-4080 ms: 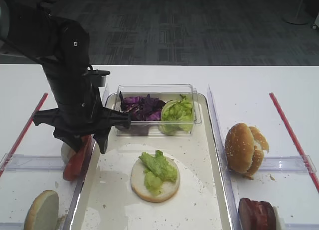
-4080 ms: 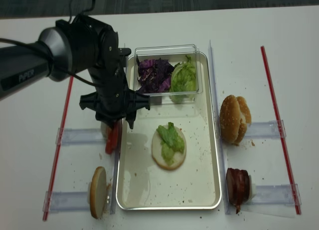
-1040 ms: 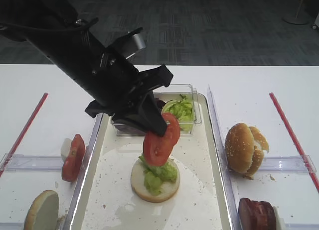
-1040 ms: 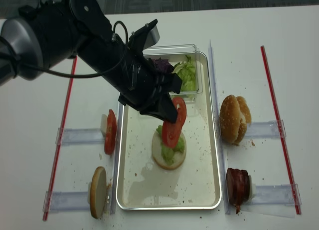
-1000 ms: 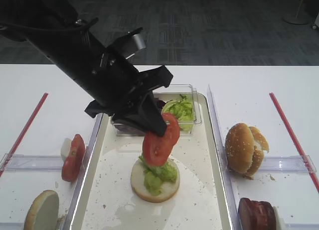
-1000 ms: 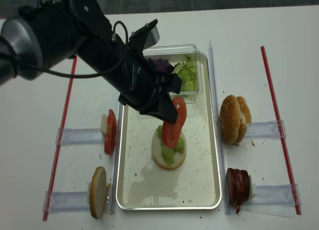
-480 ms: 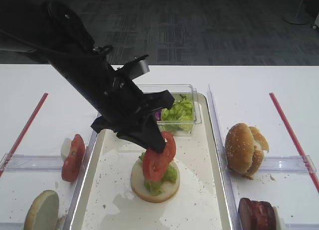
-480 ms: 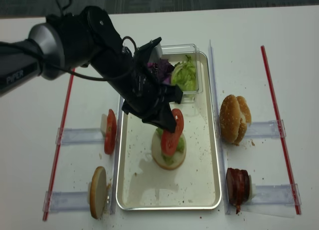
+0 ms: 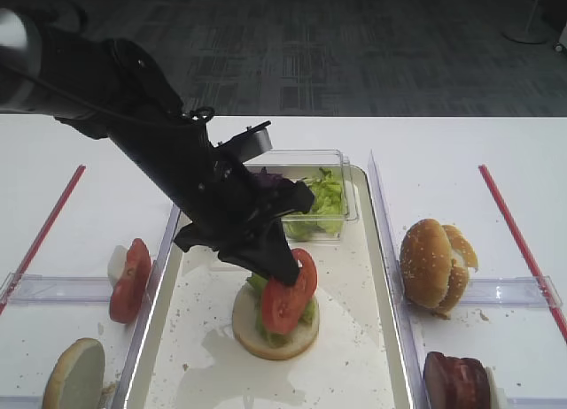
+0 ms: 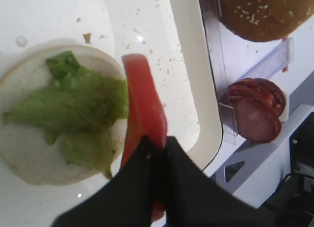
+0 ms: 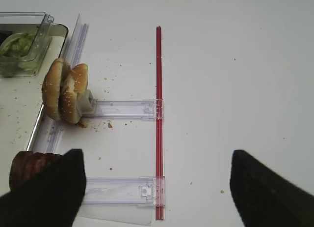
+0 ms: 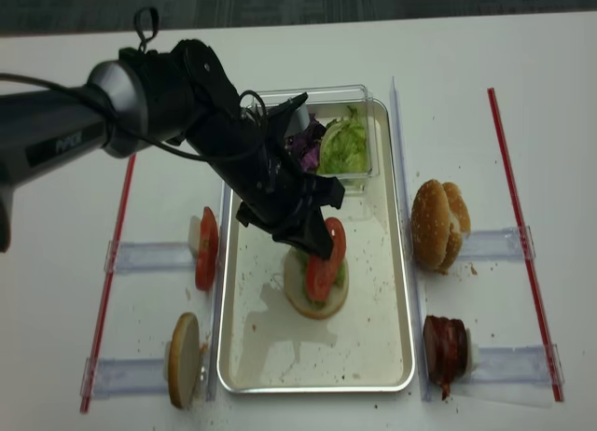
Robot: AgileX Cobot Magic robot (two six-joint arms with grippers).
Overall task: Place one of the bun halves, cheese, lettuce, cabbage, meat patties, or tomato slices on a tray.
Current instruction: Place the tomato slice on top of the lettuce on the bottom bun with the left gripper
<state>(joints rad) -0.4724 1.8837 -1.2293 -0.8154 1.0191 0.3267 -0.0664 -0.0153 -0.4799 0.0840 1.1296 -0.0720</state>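
My left gripper (image 9: 289, 273) (image 12: 318, 245) (image 10: 158, 141) is shut on a red tomato slice (image 9: 287, 303) (image 10: 145, 103), held on edge. The slice hangs just over the lettuce (image 10: 73, 106) lying on a bun half (image 9: 252, 326) (image 12: 300, 300) in the middle of the cream tray (image 9: 202, 356) (image 12: 317, 361); whether it touches I cannot tell. My right gripper (image 11: 157, 192) hovers open above the table to the right, with nothing between its fingers.
A clear box at the tray's far end holds purple cabbage (image 9: 267, 178) and lettuce (image 9: 321, 193). Left racks carry tomato slices (image 9: 130, 279) and a bun half (image 9: 74, 374). Right racks carry bun halves (image 9: 434, 263) (image 11: 65, 92) and meat patties (image 9: 455, 380) (image 10: 255, 111).
My left arm has come up a little and right with the tomato slice, from the left rack to just over the lettuce on the bun half. The grip has closed.
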